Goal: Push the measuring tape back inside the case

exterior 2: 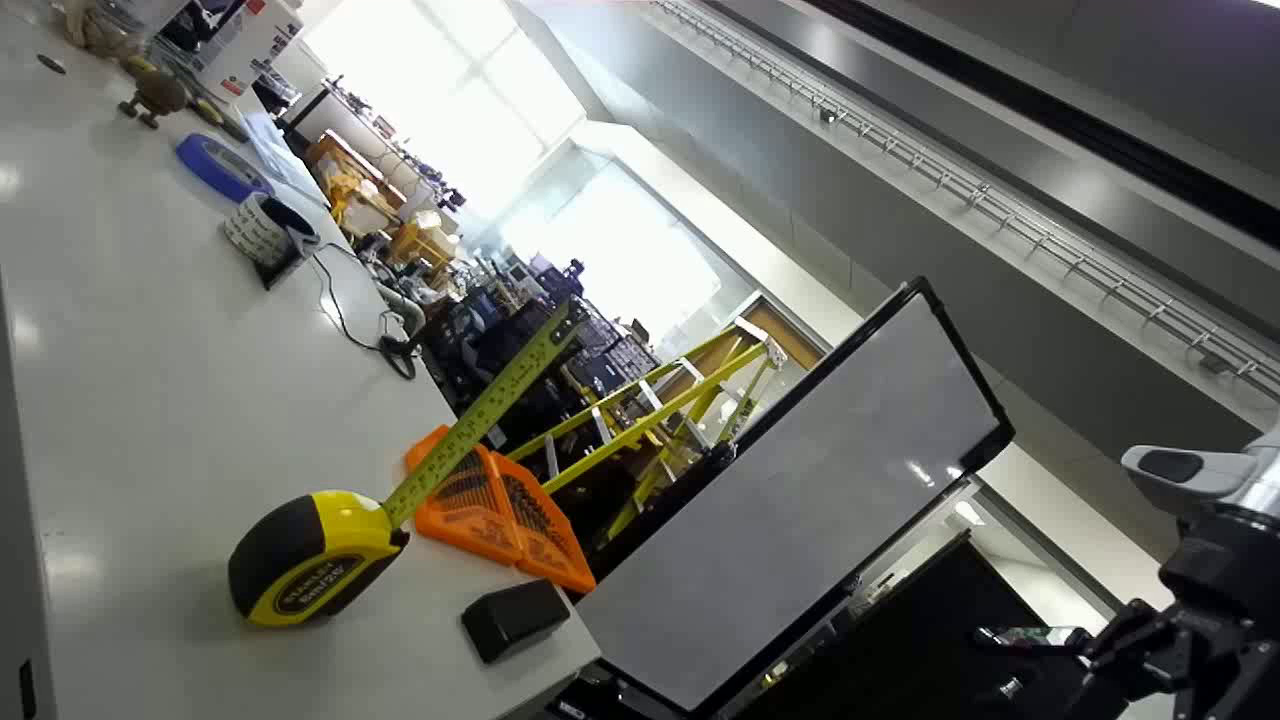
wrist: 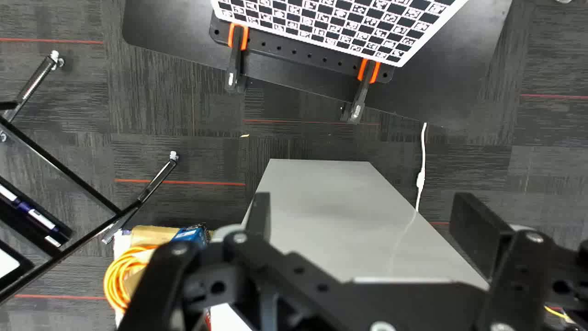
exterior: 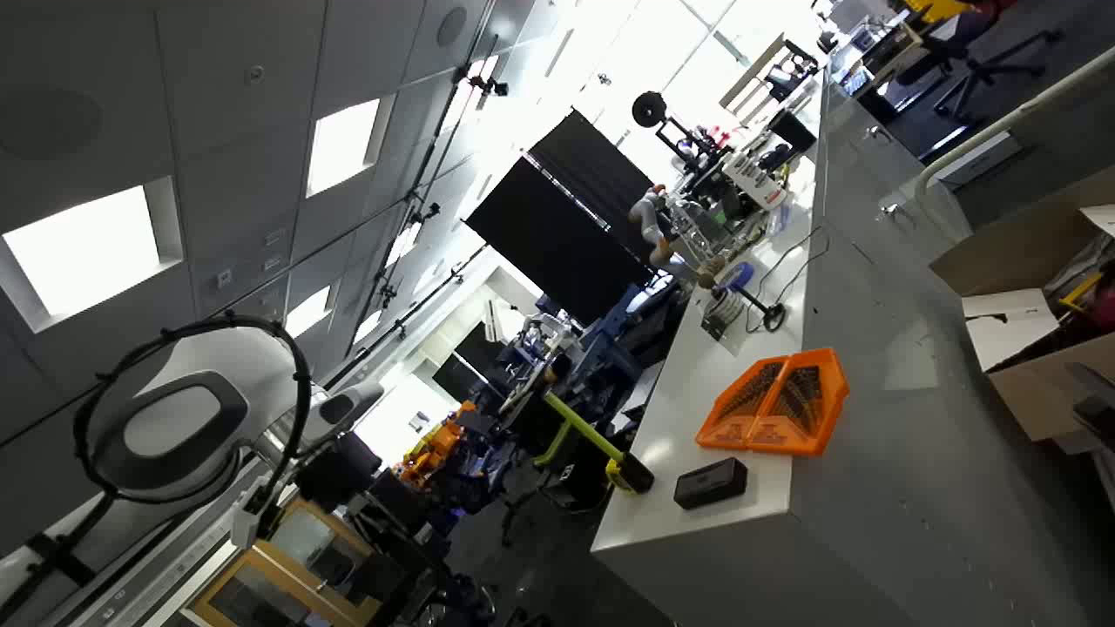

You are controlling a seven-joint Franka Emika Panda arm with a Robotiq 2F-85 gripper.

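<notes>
The measuring tape is a narrow yellow strip [exterior 2: 480, 415] that stands up out of its yellow and black case [exterior 2: 320, 560]. The case rests on the white counter near its end. In an exterior view the strip [exterior: 579, 425] and the case [exterior: 629, 473] also show. Neither shows in the wrist view. My gripper [wrist: 367, 220] is open, its two black fingers wide apart with nothing between them. In an exterior view the gripper [exterior 2: 1130, 650] is at the lower right edge, well apart from the tape.
An orange tray [exterior: 788, 435] of drill bits and a small black box [exterior: 710, 483] stand near the case on the counter. A blue roll [exterior 2: 222, 165] and a cable [exterior 2: 340, 320] lie farther along. A checkered board [wrist: 321, 23] and a white cable [wrist: 420, 179] show in the wrist view.
</notes>
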